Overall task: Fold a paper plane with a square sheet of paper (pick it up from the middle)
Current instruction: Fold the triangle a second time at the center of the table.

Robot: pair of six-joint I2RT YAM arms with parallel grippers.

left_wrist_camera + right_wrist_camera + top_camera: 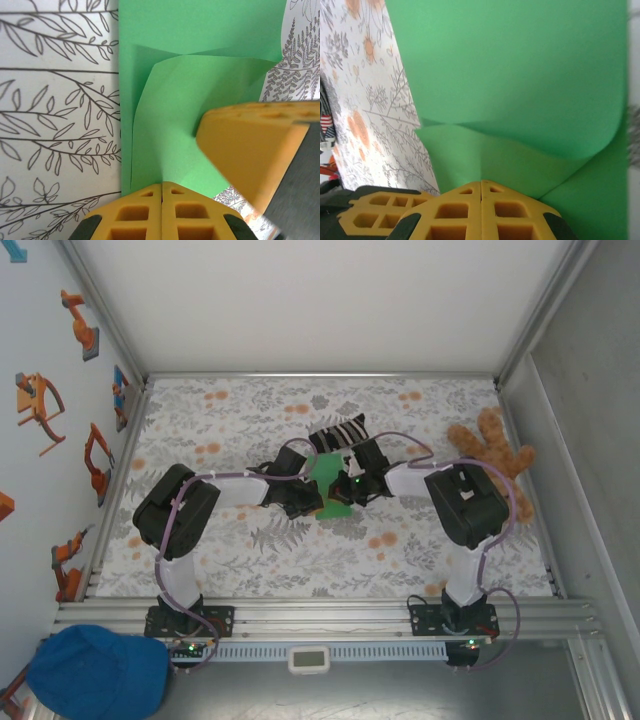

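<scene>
At table (250, 560) centre: square sheet of paper (326, 474), flap bowed up mid-fold. Left gripper (161, 186) and right gripper (481, 183) clenched, tips against it, probably steadying flap for creasing; pinching or pressing, cannot tell.

Both arms reach inward and meet at the middle of the tabletop (230, 565). The left gripper (303, 502) and right gripper (352, 486) sit over the square sheet of paper (326, 470), partly covering it. A striped sock (338, 432) lies just behind the sheet. A teddy bear (492, 452) lies at the right edge, well apart.
</scene>
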